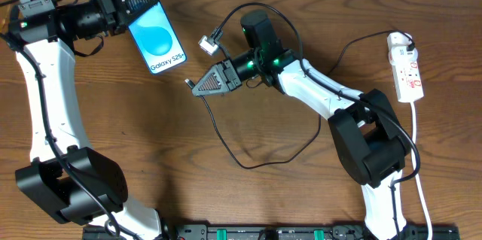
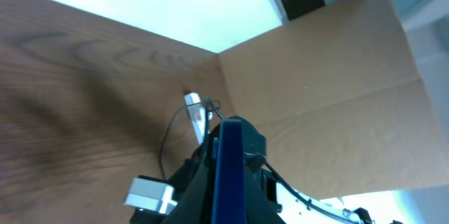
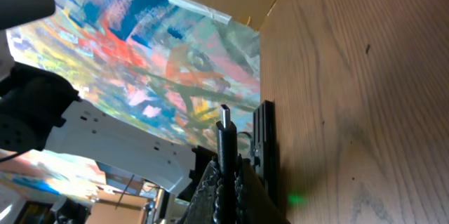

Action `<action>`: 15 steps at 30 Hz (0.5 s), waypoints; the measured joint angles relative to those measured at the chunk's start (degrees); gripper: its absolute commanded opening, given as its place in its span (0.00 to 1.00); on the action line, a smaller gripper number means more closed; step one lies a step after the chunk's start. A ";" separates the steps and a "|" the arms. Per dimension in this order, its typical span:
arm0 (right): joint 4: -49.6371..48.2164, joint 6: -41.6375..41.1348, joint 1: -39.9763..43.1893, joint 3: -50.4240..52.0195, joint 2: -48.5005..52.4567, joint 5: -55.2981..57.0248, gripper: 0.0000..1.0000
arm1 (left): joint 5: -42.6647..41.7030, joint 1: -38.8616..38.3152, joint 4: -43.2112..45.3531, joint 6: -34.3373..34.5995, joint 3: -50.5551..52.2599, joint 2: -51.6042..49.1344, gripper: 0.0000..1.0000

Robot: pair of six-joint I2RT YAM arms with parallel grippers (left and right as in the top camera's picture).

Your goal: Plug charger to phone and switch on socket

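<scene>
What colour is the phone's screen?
Pale blue, darker blue drop shape, dark lettering on the phone; clearest in the overhead view.

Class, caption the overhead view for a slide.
Left gripper holds the phone; right gripper holds the charger, plug tip forward.

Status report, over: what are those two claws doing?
Left gripper shut on the phone. Right gripper shut on the charger, plug short of phone. Socket unattended. Nothing between.

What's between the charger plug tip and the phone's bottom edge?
Nothing. In the overhead view only bare wood table separates the charger plug tip, held in the right fingers, from the phone. The wrist views don't show that stretch.
</scene>
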State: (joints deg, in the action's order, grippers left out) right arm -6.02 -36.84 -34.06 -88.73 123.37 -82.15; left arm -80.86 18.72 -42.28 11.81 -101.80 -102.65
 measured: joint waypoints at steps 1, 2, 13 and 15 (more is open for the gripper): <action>-0.44 -0.42 0.00 0.00 0.00 0.00 0.01 | 0.44 -0.02 0.20 0.31 0.00 0.00 0.07; -0.92 -0.96 0.00 0.00 0.00 -0.04 0.01 | 0.70 -0.02 0.59 0.57 0.00 0.00 0.07; -13.81 -11.37 0.00 0.04 0.00 -0.33 0.01 | 2.12 1.97 18.43 14.60 0.24 0.00 0.07; -17.46 -14.32 0.00 0.04 0.00 -0.42 0.01 | 2.16 2.86 20.33 17.92 0.24 0.00 0.08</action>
State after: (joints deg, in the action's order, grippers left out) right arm -23.49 -51.16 -34.06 -88.68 123.37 -82.56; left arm -78.70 21.58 -21.96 29.74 -101.56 -102.65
